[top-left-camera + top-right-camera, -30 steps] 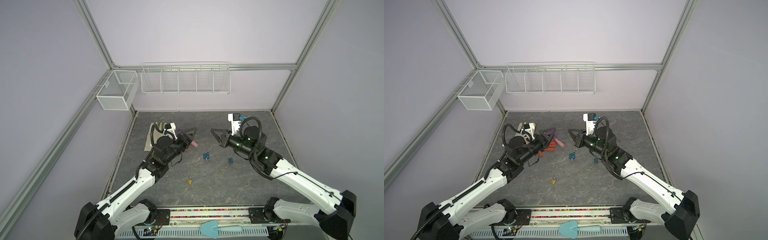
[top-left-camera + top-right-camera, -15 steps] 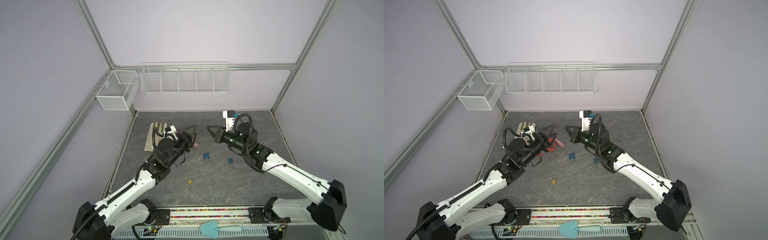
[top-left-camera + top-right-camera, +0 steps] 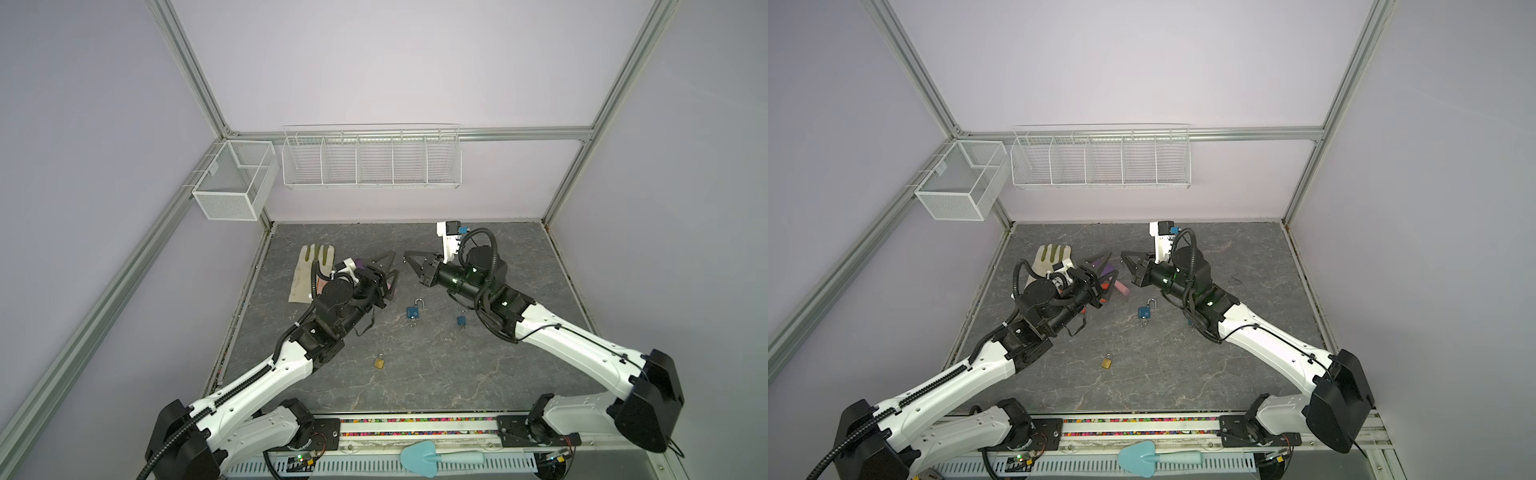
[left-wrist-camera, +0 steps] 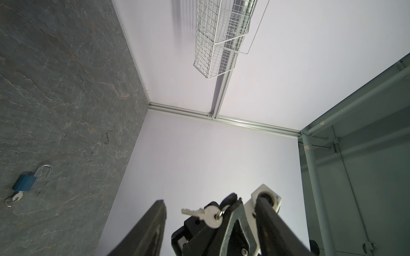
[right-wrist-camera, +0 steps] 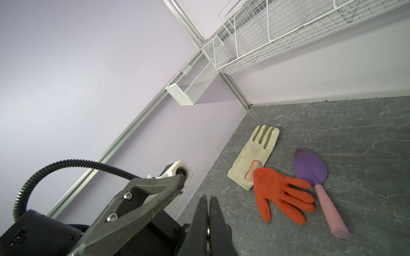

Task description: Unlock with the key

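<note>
A silver key hangs by its ring from the tip of my right gripper, which is shut on it above the back middle of the table. My left gripper faces it tip to tip, open and empty; in the left wrist view the key sits between its two fingers. A blue padlock lies on the table below the grippers, its shackle swung open and another key in its base. A smaller blue padlock lies to its right. A brass padlock lies nearer the front.
An orange glove, a cream glove and a purple trowel with a pink handle lie at the back left, partly under my left arm. Wire baskets hang on the back wall. A teal trowel rests on the front rail.
My right gripper has moved left toward the left gripper with the key. The left gripper has opened slightly and edged up toward it.
</note>
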Controlling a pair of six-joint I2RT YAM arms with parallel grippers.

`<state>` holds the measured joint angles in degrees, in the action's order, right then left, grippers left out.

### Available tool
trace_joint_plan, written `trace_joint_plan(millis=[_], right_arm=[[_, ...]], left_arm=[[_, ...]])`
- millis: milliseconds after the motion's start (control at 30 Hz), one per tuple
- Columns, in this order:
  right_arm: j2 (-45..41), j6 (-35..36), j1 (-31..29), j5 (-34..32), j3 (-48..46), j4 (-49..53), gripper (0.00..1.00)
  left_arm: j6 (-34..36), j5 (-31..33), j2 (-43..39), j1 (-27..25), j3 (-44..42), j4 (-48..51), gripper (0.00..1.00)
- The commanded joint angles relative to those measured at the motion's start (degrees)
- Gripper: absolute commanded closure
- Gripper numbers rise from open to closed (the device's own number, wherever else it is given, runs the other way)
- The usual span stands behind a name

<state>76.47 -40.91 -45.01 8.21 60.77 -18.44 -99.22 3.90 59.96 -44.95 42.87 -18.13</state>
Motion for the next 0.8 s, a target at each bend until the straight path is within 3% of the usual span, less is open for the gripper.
trace_joint_plan(millis=[0, 767], right_arm=[[0.8, 1.0, -1.1, 0.1, 0.9, -3.3, 0.94], [0.9, 1.9, -3.0, 0.4, -0.2, -4.5, 0.94]], left_arm=[[-4.5, 2.6, 0.5, -1.2, 0.0, -1.7, 0.36], [-5.4, 8.0, -3.1, -1.4, -1.8, -1.2, 0.42]])
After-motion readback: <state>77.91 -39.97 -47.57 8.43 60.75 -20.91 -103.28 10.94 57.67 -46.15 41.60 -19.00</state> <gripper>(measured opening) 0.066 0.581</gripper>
